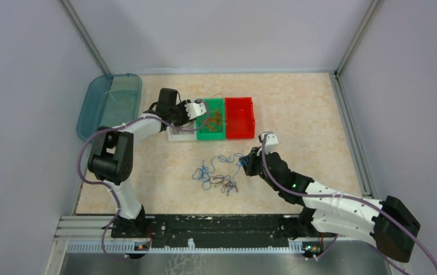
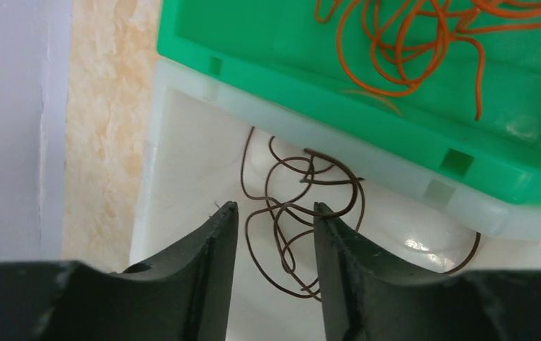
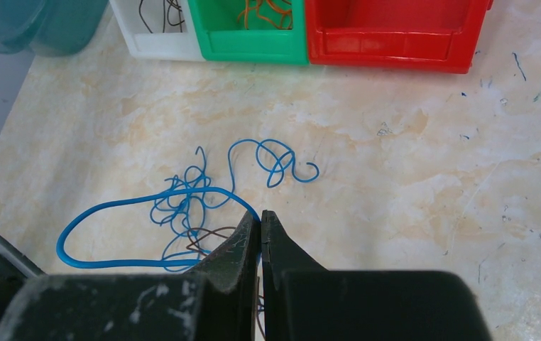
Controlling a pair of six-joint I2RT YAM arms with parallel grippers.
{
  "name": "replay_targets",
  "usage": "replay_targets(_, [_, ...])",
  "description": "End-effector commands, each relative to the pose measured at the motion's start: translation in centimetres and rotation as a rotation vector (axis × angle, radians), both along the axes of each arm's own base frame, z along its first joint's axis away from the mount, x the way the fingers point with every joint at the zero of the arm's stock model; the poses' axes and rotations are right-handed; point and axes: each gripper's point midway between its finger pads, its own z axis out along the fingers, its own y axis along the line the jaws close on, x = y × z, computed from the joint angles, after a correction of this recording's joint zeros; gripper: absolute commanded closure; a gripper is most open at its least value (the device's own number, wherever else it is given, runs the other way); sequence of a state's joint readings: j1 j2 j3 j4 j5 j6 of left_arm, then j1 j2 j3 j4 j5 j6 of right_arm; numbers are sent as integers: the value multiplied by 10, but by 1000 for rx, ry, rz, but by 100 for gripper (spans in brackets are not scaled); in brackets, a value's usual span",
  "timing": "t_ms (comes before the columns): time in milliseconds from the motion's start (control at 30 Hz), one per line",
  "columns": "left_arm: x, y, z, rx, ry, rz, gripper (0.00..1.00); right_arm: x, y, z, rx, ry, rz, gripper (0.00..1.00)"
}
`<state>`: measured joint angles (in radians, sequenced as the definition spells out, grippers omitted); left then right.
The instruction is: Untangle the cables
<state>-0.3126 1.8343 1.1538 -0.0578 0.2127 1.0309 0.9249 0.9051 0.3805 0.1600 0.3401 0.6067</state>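
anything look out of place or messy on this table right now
Nothing looks broken. The one mess is the tangled clump of blue and brown wires lying loose on the table, in front of the row of bins rather than in one. Tiny coloured flecks dot it near the red bin.

Left arm [image 1: 116, 163]: elbow raised, forearm reaching forward and to the right.
Left gripper [image 2: 275, 207]: points downward, fingers parted with a clear gap.
Right arm [image 1: 331, 201]: stretched low, angled forward and left.
Right gripper [image 3: 261, 213]: jaws pressed together, pinching a blue cable [image 3: 182, 192].
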Motion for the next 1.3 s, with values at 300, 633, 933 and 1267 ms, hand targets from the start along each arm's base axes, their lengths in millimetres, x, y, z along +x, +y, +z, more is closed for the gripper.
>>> replay_targets(300, [5,-8,103,-98,-77,-69,18,7,6,24,58,-38,-9,100])
replay_targets(633, [-99,-52,204,-438,27,-282,1,3,34,85,210,-126,109,100])
replay_targets(933, [-249,-105,203,-671,281,-520,1,-20,74,188,490,-273,337,100])
replay_targets(1267, [-291,-142,199,-811,474,-600,7,-33,95,238,620,-340,447,100])
